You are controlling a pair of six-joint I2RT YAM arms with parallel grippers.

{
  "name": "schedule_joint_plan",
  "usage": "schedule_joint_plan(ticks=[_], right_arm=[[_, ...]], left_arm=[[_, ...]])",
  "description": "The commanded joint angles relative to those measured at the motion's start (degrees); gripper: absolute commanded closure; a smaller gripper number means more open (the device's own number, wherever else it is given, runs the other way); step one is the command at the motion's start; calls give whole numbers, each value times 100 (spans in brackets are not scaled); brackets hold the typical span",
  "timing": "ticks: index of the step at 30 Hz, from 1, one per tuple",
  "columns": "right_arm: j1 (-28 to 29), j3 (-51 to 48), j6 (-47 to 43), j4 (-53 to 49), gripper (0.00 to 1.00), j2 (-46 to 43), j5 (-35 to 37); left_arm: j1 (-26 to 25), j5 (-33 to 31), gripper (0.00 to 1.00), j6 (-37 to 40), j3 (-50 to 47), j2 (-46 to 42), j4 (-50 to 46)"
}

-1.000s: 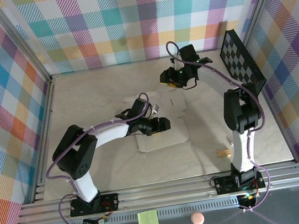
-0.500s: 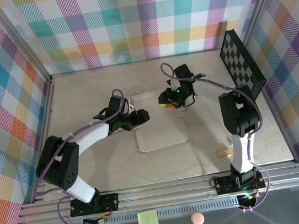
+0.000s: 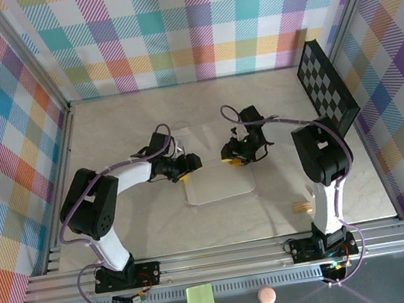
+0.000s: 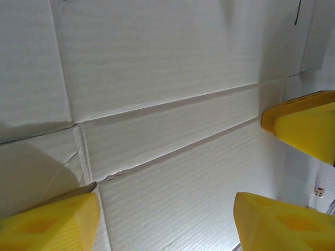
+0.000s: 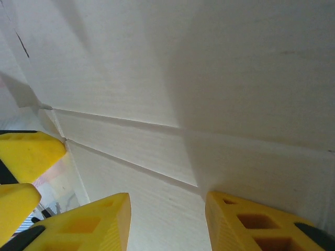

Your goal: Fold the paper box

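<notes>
The paper box (image 3: 221, 182) lies flat and pale in the middle of the table, with creases running across it. My left gripper (image 3: 190, 165) hangs low over its left half. In the left wrist view the gripper (image 4: 167, 225) is open, its yellow fingertips (image 4: 49, 222) spread wide over the creased cardboard (image 4: 157, 104). My right gripper (image 3: 231, 153) hovers over the box's right part, close to the left one. In the right wrist view the gripper (image 5: 167, 219) is open, with only cardboard (image 5: 209, 78) showing between its fingers. Each wrist view catches the other gripper's yellow fingertips at its edge.
A black checkerboard panel (image 3: 326, 85) leans against the right wall. A small wooden piece (image 3: 301, 207) lies near the right arm's base. A yellow-green sticky note (image 3: 200, 299) and a pink ball (image 3: 266, 295) sit below the front rail. Plaid walls enclose the table.
The right gripper has come from the back of the table down onto the box. The left gripper pulled off the box's centre to its upper left part. The two now sit close together.
</notes>
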Motion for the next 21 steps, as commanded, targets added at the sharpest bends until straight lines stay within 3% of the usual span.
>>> schedule_joint_plan(ticks=[1, 11, 21], right_arm=[[57, -226, 102, 81, 57, -241, 51], [206, -2, 213, 21, 57, -421, 49], [448, 694, 412, 234, 59, 159, -280]], left_arm=[[74, 146, 32, 147, 131, 183, -74], [265, -141, 33, 279, 8, -335, -239], [592, -395, 33, 361, -116, -689, -549]])
